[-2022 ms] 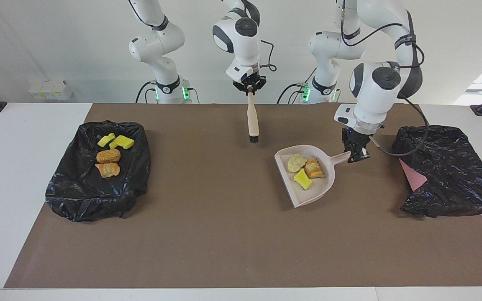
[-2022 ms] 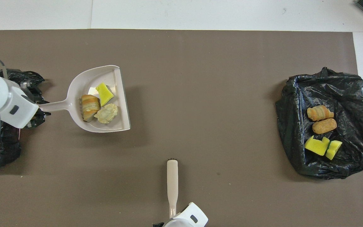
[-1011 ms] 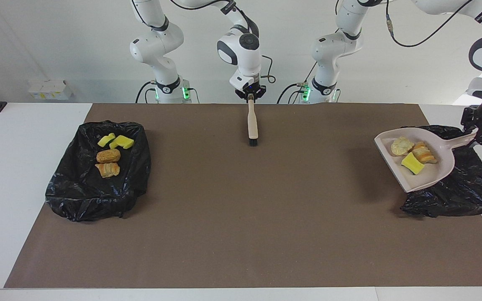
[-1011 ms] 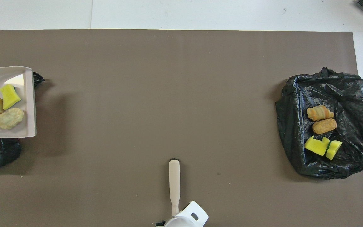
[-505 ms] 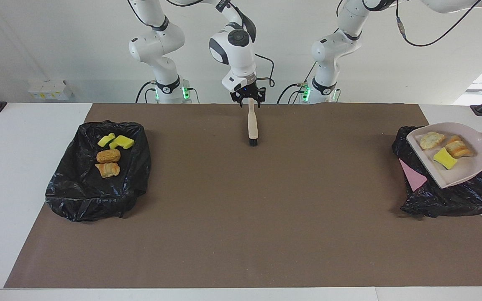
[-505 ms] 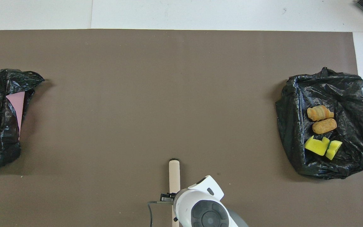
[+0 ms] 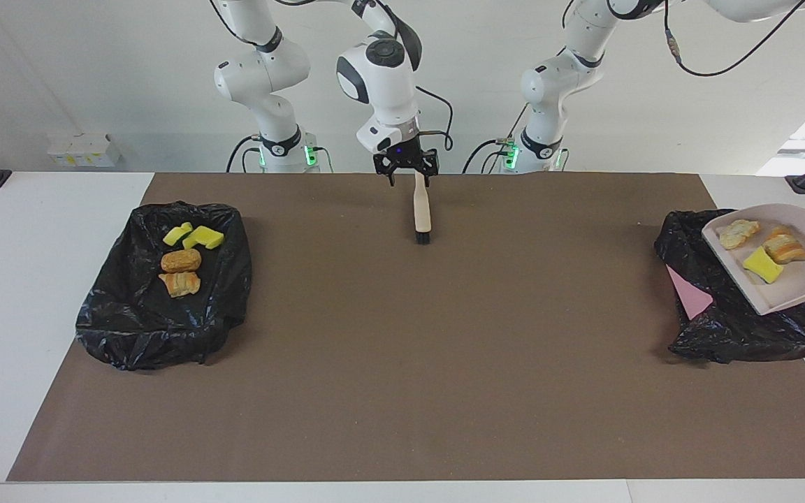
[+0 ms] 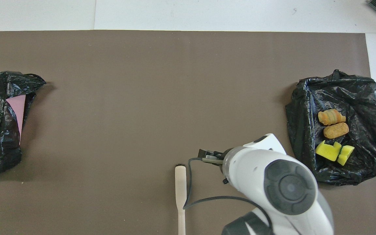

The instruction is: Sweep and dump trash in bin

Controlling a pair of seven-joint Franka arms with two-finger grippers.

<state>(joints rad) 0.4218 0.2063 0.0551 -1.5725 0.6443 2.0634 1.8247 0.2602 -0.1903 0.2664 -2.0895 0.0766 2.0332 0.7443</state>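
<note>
Pincer of the right arm hangs with fingers spread, released, well above the bristled end of the brush, which lies on the brown table. Toward the left arm's end of the table from the brush, a dustpan carrying three trash scraps is held over a black bag; the left pincer is out of view, clenched. Four more scraps lie on another bag toward the right arm's end.

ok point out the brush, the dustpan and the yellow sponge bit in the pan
brush (image 7: 421,207): facing view, middle of its pale handle
dustpan (image 7: 794,286): facing view, bare floor of the pan
yellow sponge bit (image 7: 762,265): facing view, its top face
</note>
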